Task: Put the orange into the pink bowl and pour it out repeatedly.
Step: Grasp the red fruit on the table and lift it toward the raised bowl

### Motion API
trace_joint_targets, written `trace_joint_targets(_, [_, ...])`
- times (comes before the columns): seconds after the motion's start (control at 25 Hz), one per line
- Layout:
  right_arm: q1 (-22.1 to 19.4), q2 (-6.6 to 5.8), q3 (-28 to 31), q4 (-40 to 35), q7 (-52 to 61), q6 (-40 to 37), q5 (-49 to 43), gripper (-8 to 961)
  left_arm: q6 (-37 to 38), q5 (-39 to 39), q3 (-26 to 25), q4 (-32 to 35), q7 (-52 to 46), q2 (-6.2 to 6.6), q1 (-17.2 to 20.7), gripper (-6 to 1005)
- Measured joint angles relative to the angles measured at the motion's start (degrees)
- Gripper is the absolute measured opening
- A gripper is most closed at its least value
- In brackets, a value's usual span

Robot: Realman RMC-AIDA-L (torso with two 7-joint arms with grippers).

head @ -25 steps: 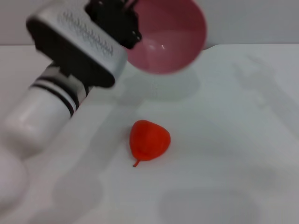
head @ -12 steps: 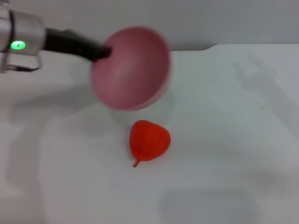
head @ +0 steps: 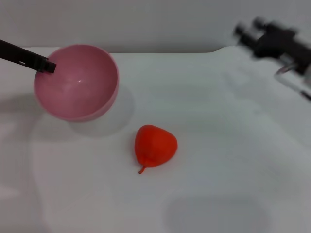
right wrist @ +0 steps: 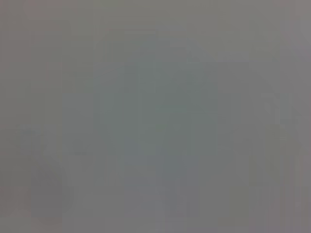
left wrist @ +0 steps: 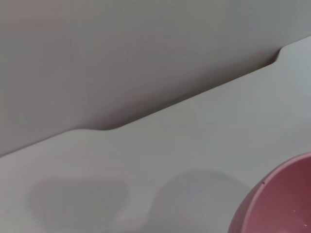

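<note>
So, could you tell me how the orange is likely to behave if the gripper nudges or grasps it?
The orange is rounded and lies on its side on the table, so a nudge would probably roll it, perhaps unevenly given its tapered end. Its smooth skin may slip in a pinch. It looks rigid.

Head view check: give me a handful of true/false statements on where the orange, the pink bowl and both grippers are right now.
1. The orange lies on the table, outside the pink bowl. True.
2. The pink bowl is empty. True.
3. The left gripper is at the bowl's rim, on the table's left side. True.
4. The right gripper is holding the orange. False: it is up at the far right, well away from the orange.
5. The bowl sits upside down over the orange. False: its opening faces up and the orange lies apart from it.
</note>
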Motion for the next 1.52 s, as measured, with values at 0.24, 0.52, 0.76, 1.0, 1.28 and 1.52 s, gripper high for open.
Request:
trace_joint_targets(0.24, [8.02,0.21,-2.42,-0.48,30.14,-4.45,-38.31,525,-0.34,0.36,0.63,-0.35,-0.08,-0.23,-0.1,41])
trace_joint_targets(0.52, [18.13,0.32,-2.48,-1.89,44.07,-23.04,-60.35,525,-0.96,0.65,0.66,-1.26,-0.02,-0.37,0.09,41])
trace_joint_targets(0.76, [18.07,0.64,-2.66,-10.64,44.08,-30.2,-60.75,525,-1.03,0.66,0.71,-1.68,0.21,-0.88,1.15,42])
trace_joint_targets(1.0, [19.58,0.64,-6.54,-11.34,44.08,-32.11,-60.94,525,-0.98,0.66,0.71,-1.7,0.23,-1.33,1.69,42])
trace_joint_targets(1.28, [23.88,0.77,-9.41,-3.15,44.07,-29.22,-61.38,525,-0.61,0.63,0.7,-1.42,0.42,-1.98,1.71,42])
trace_joint_targets(1.52, [24.01,0.91,-10.95,-2.03,44.15,-24.39,-61.23,525,-0.53,0.63,1.12,-1.4,0.45,-2.12,1.55,42])
